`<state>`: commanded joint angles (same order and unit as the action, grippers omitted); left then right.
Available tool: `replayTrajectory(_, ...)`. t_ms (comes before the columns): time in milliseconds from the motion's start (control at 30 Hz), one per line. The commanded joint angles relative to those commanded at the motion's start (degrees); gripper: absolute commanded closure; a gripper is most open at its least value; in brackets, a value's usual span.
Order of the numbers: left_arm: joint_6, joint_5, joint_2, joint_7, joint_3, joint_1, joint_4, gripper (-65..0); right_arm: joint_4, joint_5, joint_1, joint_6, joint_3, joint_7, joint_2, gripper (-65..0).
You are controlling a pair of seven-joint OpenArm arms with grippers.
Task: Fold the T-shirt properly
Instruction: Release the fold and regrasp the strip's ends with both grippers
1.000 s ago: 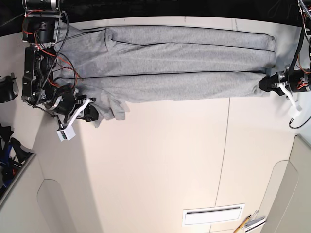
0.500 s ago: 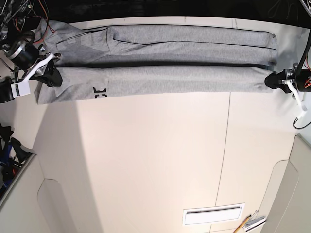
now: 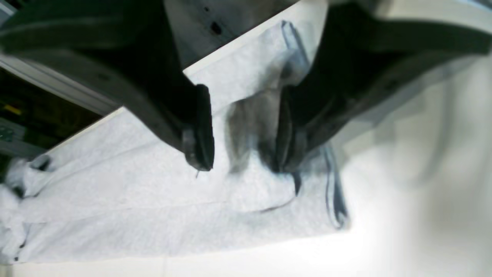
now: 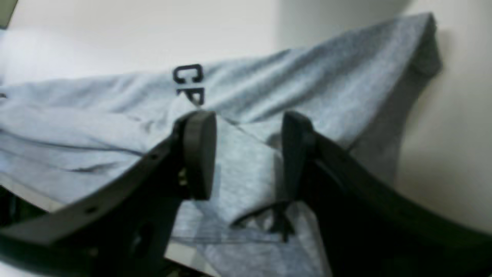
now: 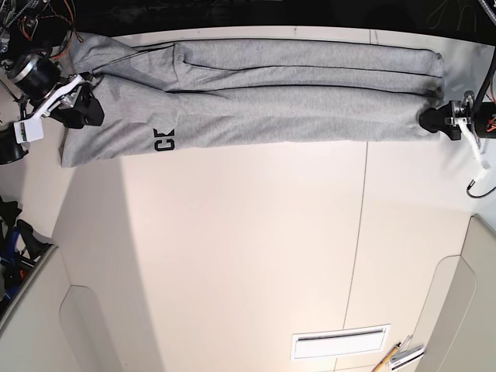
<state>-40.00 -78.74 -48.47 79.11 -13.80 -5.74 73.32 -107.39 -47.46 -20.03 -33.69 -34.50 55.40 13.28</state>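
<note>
T-shirt: one grey T-shirt (image 5: pixel 263 97), folded lengthwise into a long band stretched along the far edge of the bench (image 5: pixel 248 248), reaching from one claw to the other.
Folds: two long creases run along the band in the base view, so three stacked strips show.
Lettering: one patch of bold black block letters (image 5: pixel 163 142) on the near strip, close to the end under the right claw; in the right wrist view the letters (image 4: pixel 188 82) show partly, just beyond the fingertips.
Claws: two, one at each end of the shirt.
Left claw: the left claw (image 5: pixel 431 119) sits at the band's end on the base view's right. In the left wrist view the left claw (image 3: pixel 242 138) has its two fingers parted with a bunched ridge of grey cloth between them; the view is blurred, so whether the pads are pressing the cloth cannot be told.
Right claw: the right claw (image 5: pixel 84 108) is at the opposite end. In the right wrist view the right claw (image 4: pixel 246 154) has both pads spread, a raised fold of cloth standing in the gap; whether it is pinched or released cannot be told.
Other items: one white vent-like slot (image 5: pixel 339 342) in the bench near the front, with a few pens (image 5: pixel 397 356) beside it.
</note>
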Motion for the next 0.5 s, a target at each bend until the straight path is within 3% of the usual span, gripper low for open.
replayTrajectory(100,0.00,-0.76,-0.28,0.79,-5.09,-0.24,0.00,-30.1,-2.29,-0.57,0.00,0.00,-0.04,0.15,-0.15,-25.1)
replayTrajectory(167,0.00,-1.99,-0.24,0.87,-9.68,-1.44,0.00,-30.2,-2.95,-0.55,0.00,-0.04,-0.04,0.13,-0.13,-14.6)
replayTrajectory(233,0.00,-2.29,0.20,0.81,-14.14,-3.89,0.00,-35.7,-2.62,-0.13,0.00,-0.20,0.13,-0.15,-0.15,-0.1)
replayTrajectory(333,0.00,-2.40,1.90,-0.68,-17.86,-8.15,-0.04,-43.7,-0.33,3.56,0.00,-0.20,0.74,-3.13,-0.13,0.0)
replayTrajectory(400,0.00,-1.62,3.43,-1.22,-18.23,-9.90,-0.15,-43.8,3.10,6.84,0.02,-0.20,1.46,-6.01,-0.11,0.0)
replayTrajectory(500,0.00,2.05,6.29,-4.66,-18.23,-11.50,-0.15,-43.8,9.97,7.43,0.37,-0.20,2.58,-6.58,-0.09,0.0)
